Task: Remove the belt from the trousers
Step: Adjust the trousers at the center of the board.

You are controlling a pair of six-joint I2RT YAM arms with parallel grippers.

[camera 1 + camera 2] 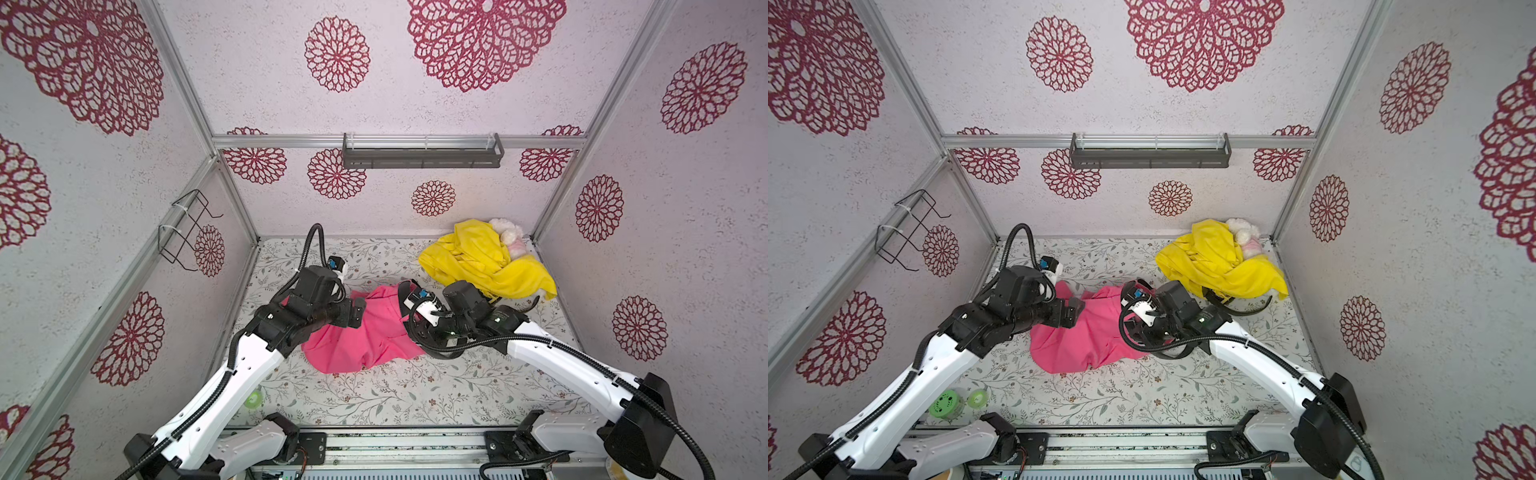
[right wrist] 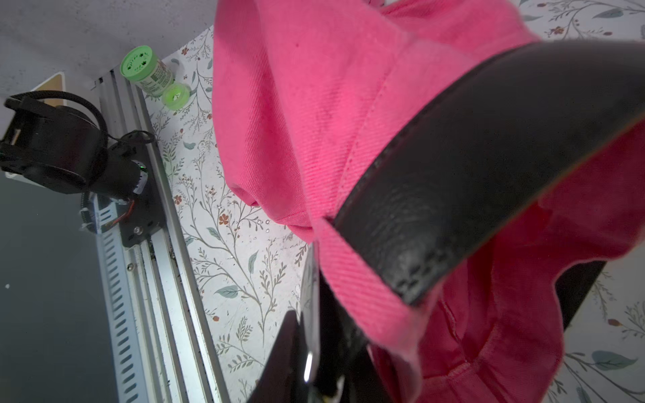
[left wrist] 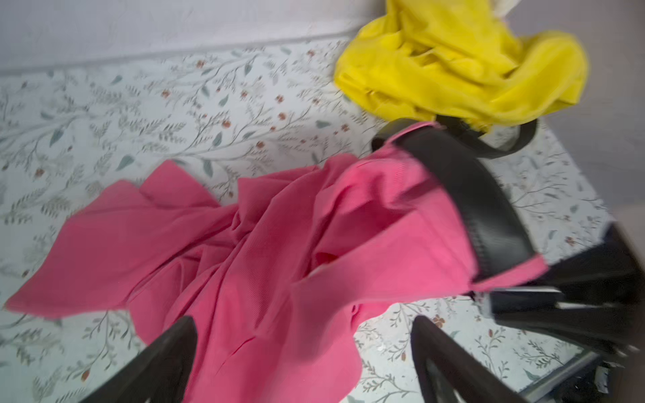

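Left claw (image 3: 303,321) hangs open over the crumpled pink trousers (image 1: 365,332), centre of the surface (image 1: 415,395); right claw (image 2: 314,342) looks clamped on their waistband. Black belt (image 3: 488,209), stiff yet slick, threads the right end, so I'd take its free tail.

Hot-pink trousers (image 3: 279,244) fill the gap between the black fingers (image 3: 167,356) of the left gripper (image 3: 303,321). A black belt (image 3: 488,209) with a grained finish bands the pink just past the fingertips, and farther beyond them sits a bright yellow cloth (image 3: 453,69). Under the fingers, the table cover (image 3: 174,122) is off-white, printed with grey-green leafy sprigs and small rust-red flowers. The walls (image 1: 249,83) all around are pale, speckled lilac-grey with crimson lace-like rosettes.
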